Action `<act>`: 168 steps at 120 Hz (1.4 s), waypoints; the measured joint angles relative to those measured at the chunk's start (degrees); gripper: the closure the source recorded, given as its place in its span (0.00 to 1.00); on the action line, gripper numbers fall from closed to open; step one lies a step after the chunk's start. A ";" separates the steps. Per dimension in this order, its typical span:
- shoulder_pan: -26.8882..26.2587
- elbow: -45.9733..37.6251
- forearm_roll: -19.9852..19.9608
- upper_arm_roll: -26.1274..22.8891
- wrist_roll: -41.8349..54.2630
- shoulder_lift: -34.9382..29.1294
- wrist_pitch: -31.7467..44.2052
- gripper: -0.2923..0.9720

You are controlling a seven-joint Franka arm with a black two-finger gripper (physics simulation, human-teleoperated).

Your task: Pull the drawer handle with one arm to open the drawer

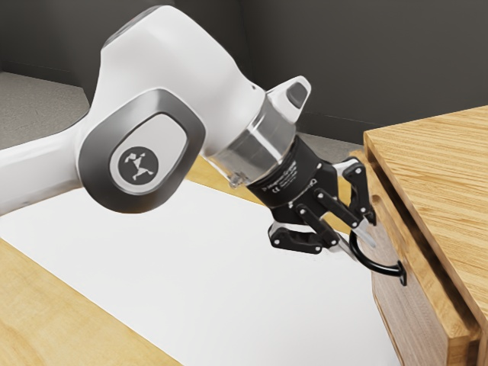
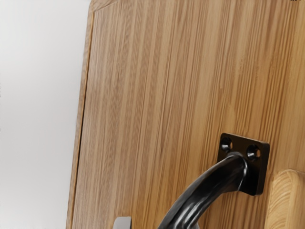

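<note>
1. You are looking at the arm [image 1: 152,145] reaching in from the exterior view's left, over the white mat [image 1: 191,267], with its hand tilting down toward the cabinet [image 1: 442,160].
2. The gripper [image 1: 352,232] is standing spread, straddling the far, upper part of the handle [image 1: 377,263] rather than pinching it. In the wrist view one grey pad [image 2: 123,222] is sitting beside the handle [image 2: 205,195] with a gap between them.
3. The handle is lying just ahead of the gripper, toward the exterior view's right, with its bow passing between the jaws.
4. Its long axis is running along the drawer [image 1: 412,290] front, from the gripper down toward the exterior view's lower right. It is arching out from the wood toward the hand and ending in a black screw plate [image 2: 244,160].
5. The drawer is sitting at the exterior view's right edge, under the cabinet top. You cannot tell whether it is already standing out a little.
6. As a judgement, you are needing the jaws to close across the bar, then a pull straight away from the front, toward the exterior view's left.
</note>
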 joint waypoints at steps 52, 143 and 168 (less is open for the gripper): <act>0.31 -4.33 0.24 0.03 -0.31 -4.91 -0.15 0.85; -0.77 -12.34 0.12 -0.55 -0.59 -12.95 0.22 0.71; 1.10 -14.55 0.14 -1.16 -0.58 -15.21 0.24 0.73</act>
